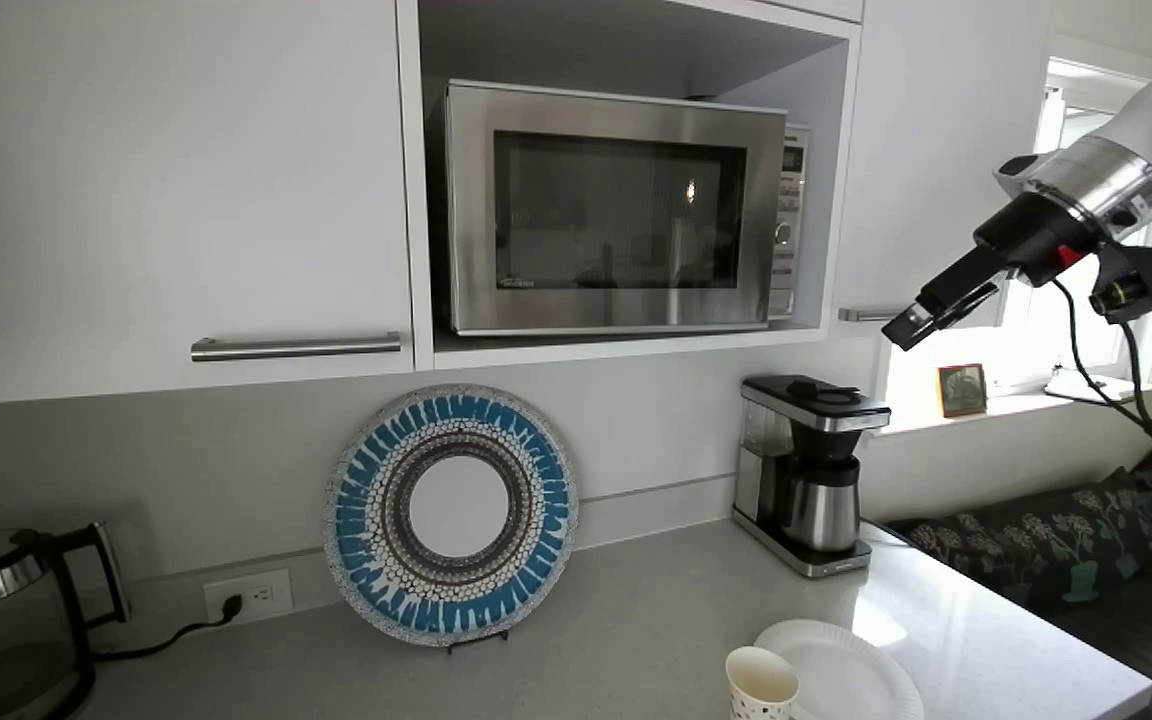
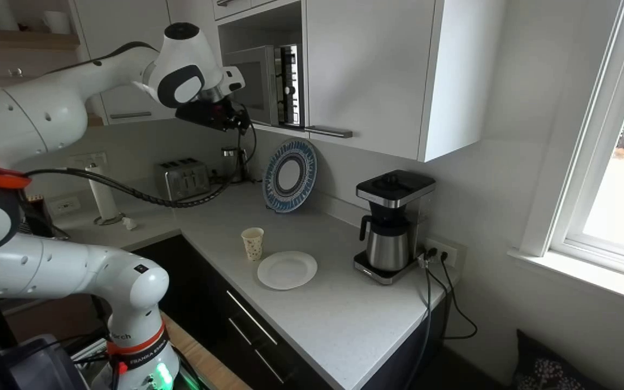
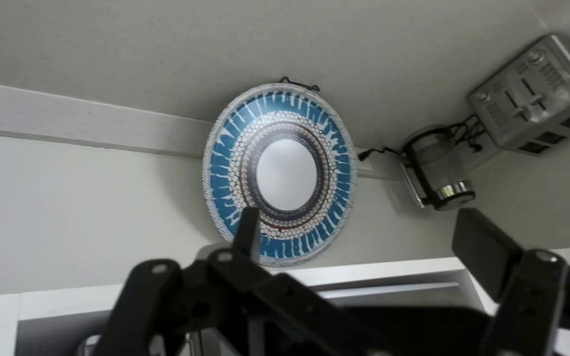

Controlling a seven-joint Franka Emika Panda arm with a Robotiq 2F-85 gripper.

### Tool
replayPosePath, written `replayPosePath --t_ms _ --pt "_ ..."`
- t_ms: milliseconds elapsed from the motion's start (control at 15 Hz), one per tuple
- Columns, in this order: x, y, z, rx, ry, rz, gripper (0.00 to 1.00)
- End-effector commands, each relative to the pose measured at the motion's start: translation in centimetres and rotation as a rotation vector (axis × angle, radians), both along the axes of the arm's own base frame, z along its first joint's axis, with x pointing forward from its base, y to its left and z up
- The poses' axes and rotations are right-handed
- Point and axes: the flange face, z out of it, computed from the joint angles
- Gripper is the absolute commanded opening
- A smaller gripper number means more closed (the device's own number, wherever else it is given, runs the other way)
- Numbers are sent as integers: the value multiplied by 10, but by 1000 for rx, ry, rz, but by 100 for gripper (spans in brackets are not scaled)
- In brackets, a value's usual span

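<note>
Plainly spread, with nothing pinched, the gripper (image 3: pixel 359 222) is held near the microwave (image 1: pixel 616 210), apart from it | Below and beyond the jaws, the blue plate (image 3: pixel 286 174) is propped | Any approach is best made slowly, fingers (image 3: pixel 485 247) kept clear of the shelf (image 1: pixel 626 347).

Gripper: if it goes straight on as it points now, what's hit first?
Likely the round blue-patterned decorative plate, ahead of the open gripper in the wrist view. Depth is unclear; it could miss the edge and meet the wall.
</note>
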Motion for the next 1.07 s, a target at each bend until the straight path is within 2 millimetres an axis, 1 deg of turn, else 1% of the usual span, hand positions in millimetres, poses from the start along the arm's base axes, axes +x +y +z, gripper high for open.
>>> replayPosePath --t_ms 0,200,467,533,667,867,1000 --pt "25 -4 16 26 -54 135 100" --pt "40 -5 29 -21 -116 243 100" --pt "62 -8 41 -95 -167 316 100" --pt "49 -7 34 -81 -154 268 100" --pt "54 -7 35 -89 -153 266 100" --pt "53 -7 36 -93 -155 263 100" --pt "68 -19 40 -88 -217 204 100"
